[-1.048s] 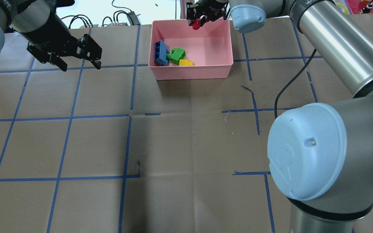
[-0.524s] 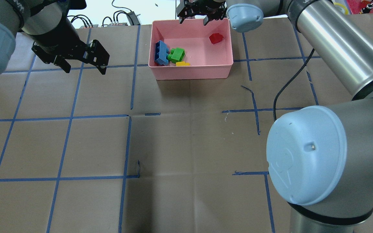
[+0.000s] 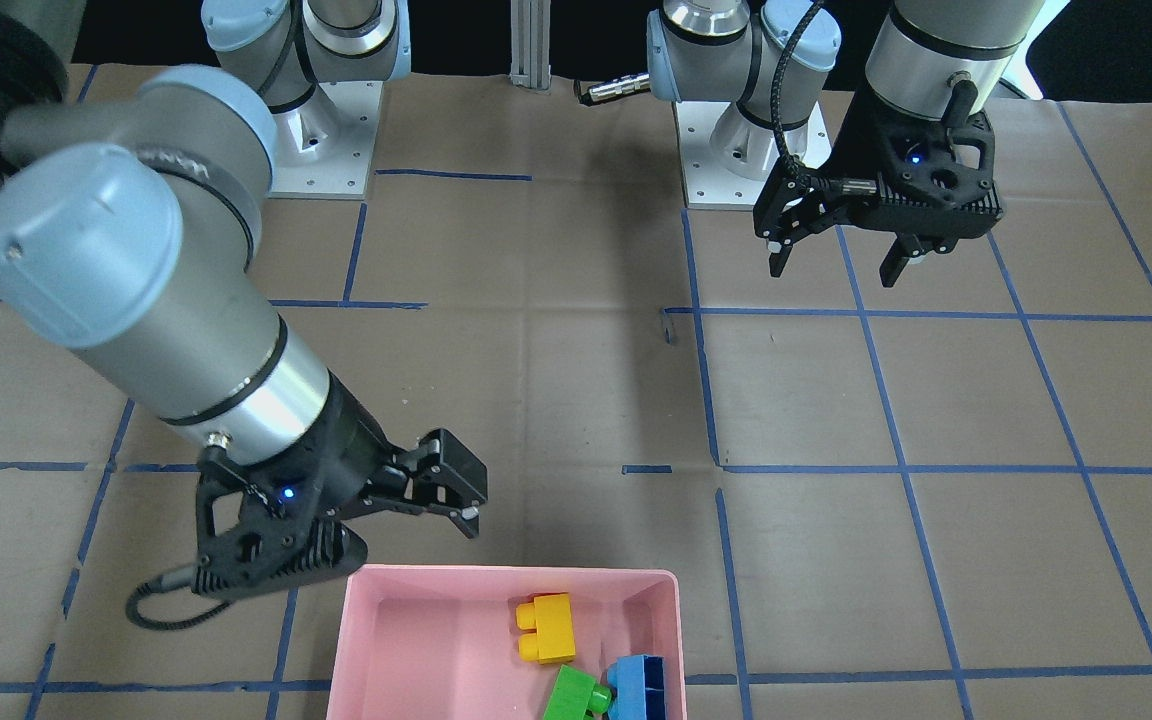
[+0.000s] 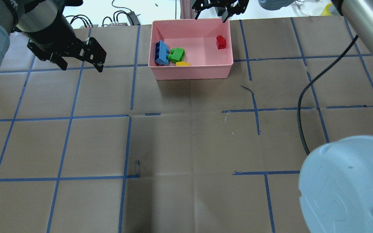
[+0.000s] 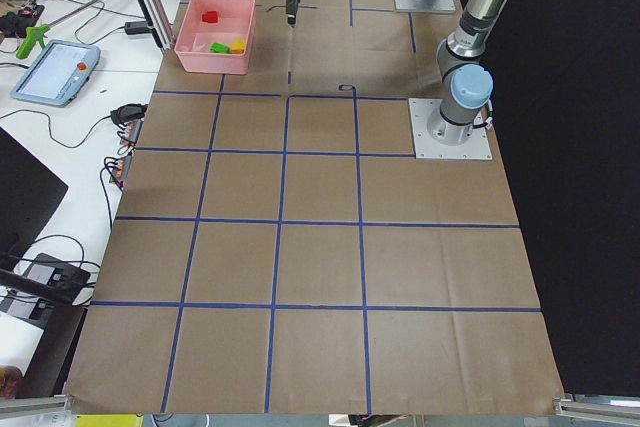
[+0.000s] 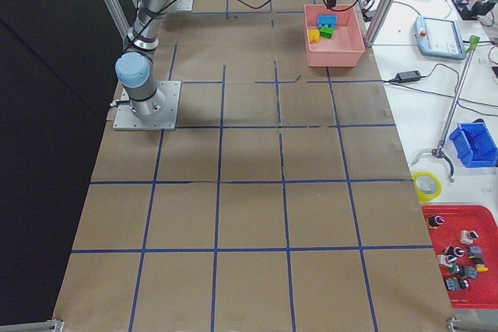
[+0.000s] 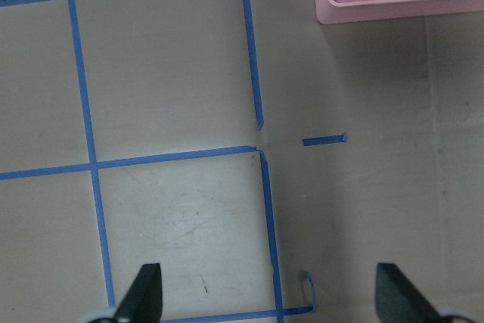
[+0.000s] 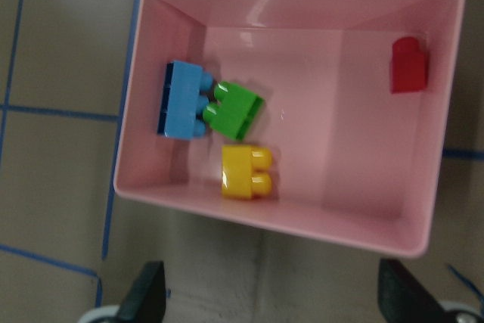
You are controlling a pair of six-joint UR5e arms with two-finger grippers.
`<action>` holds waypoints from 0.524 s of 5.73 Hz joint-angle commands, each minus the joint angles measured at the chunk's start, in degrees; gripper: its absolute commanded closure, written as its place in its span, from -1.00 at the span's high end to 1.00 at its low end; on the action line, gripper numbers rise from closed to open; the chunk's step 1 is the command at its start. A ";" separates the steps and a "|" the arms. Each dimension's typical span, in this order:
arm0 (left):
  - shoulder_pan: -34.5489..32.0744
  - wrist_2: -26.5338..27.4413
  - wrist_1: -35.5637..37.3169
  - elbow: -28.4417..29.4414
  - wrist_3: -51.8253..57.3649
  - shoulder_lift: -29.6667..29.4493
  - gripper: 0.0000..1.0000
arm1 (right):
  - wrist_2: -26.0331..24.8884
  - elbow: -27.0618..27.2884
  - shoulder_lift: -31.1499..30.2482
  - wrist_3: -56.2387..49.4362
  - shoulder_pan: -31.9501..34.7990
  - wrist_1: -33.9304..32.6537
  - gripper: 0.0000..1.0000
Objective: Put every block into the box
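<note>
Red brick (image 8: 409, 65) now outside right gripper (image 8: 274, 296)

nothing readable turned up in any view. a scrap of pale lettering rode on the left arm (image 4: 40, 22), right at the top edge of the overhead view, cut off and too blurred to make out. a faint embossed mark showed on the blue joint cap (image 4: 345, 184) at the lower right of that view, and no letters could be told from it.
</note>
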 commanded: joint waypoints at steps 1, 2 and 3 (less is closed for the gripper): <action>0.07 -0.06 0.00 -0.05 0.02 0.06 0.98 | -11.03 2.61 -9.43 -6.09 -0.48 16.53 1.00; 0.25 -0.15 0.09 -0.05 0.02 0.06 0.98 | -13.62 8.98 -16.10 -6.04 -0.48 19.48 1.00; 1.38 -0.24 0.00 -0.05 0.20 0.06 0.98 | -12.60 19.31 -23.13 -5.78 -0.40 18.99 1.00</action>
